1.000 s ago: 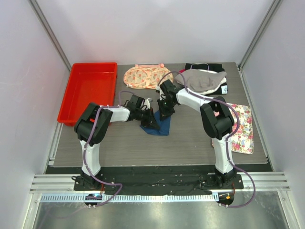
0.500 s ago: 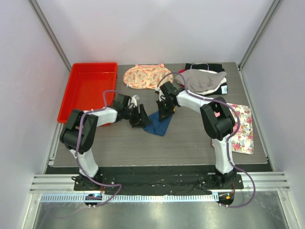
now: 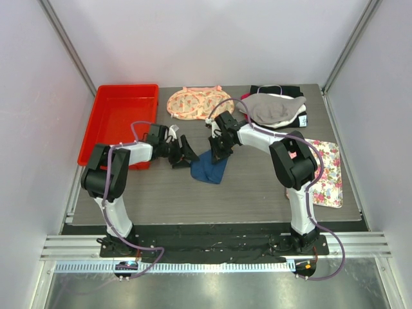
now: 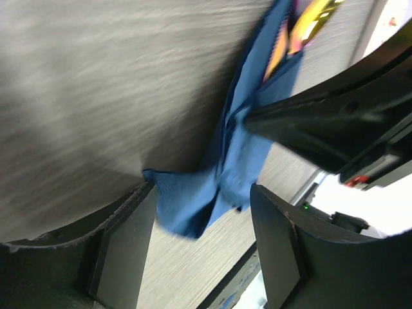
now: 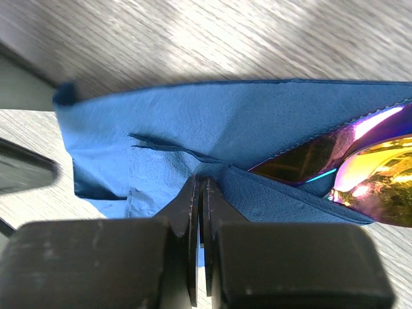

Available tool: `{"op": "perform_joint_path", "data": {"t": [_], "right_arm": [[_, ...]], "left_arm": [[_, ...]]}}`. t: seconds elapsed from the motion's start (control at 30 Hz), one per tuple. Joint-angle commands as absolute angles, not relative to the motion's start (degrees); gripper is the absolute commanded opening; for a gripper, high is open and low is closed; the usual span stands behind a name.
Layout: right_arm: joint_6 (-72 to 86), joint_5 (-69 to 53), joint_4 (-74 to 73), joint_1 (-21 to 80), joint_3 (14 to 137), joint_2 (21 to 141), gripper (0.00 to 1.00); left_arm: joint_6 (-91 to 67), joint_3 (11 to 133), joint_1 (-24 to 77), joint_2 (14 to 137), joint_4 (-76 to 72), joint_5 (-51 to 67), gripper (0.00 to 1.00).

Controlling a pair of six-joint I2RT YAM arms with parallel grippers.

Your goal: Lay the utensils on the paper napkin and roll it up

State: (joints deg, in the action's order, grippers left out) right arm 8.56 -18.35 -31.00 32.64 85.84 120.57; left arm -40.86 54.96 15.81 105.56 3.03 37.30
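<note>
The dark blue paper napkin lies folded over on the table's middle. Shiny purple and gold utensils poke out of its fold; in the left wrist view the utensils show at the napkin's far end. My right gripper stands over the napkin's far edge. In its own view the right gripper is shut on a raised fold of the napkin. My left gripper sits just left of the napkin, open. A loose napkin corner hangs between the left gripper's spread fingers.
A red tray stands at the back left. Behind the arms lies a peach floral cloth. At the back right a grey cloth rests on a black pile. A white floral mat lies along the right edge.
My left gripper has opened, let go of the napkin and drawn back to the left. The right gripper has stayed shut on the napkin's fold, shifting slightly left.
</note>
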Motion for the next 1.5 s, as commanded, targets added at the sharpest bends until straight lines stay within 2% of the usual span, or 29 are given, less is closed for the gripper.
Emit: {"op": "perform_joint_path", "data": {"t": [0.0, 0.3, 0.57, 0.8, 1.0, 1.27, 1.43, 1.47], "right_arm": [[5.8, -16.35, -32.34, 34.45, 81.91, 125.59, 0.01], [5.54, -17.4, -32.26, 34.37, 82.09, 125.86, 0.01], [4.92, -18.72, -32.25, 34.45, 81.83, 125.51, 0.01], [4.83, -19.16, -32.34, 34.45, 82.0, 125.51, 0.01], [3.61, -19.16, -32.61, 34.45, 81.65, 125.25, 0.01], [1.32, -21.09, -32.52, 34.37, 81.74, 124.72, 0.01], [1.49, -22.41, -32.69, 34.37, 82.35, 125.24, 0.01], [1.49, -22.41, -32.61, 34.37, 82.35, 125.33, 0.01]], "left_arm": [[-40.43, 54.76, 18.72, 111.96, 1.24, 34.54, 0.65], [-42.54, 51.5, 20.22, 113.12, -15.46, 41.22, 0.69], [-30.87, 56.95, 19.6, 115.57, -8.19, 41.93, 0.73], [-20.49, 61.96, 19.34, 117.25, 5.87, 45.7, 0.63], [-17.23, 61.09, 16.35, 115.76, 14.05, 48.69, 0.61], [-19.24, 60.29, 13.97, 114.78, 14.95, 53.87, 0.59], [-22.23, 60.03, 14.06, 115.75, 12.57, 53.0, 0.52], [-23.54, 59.94, 13.98, 115.49, 11.7, 52.91, 0.47]]}}
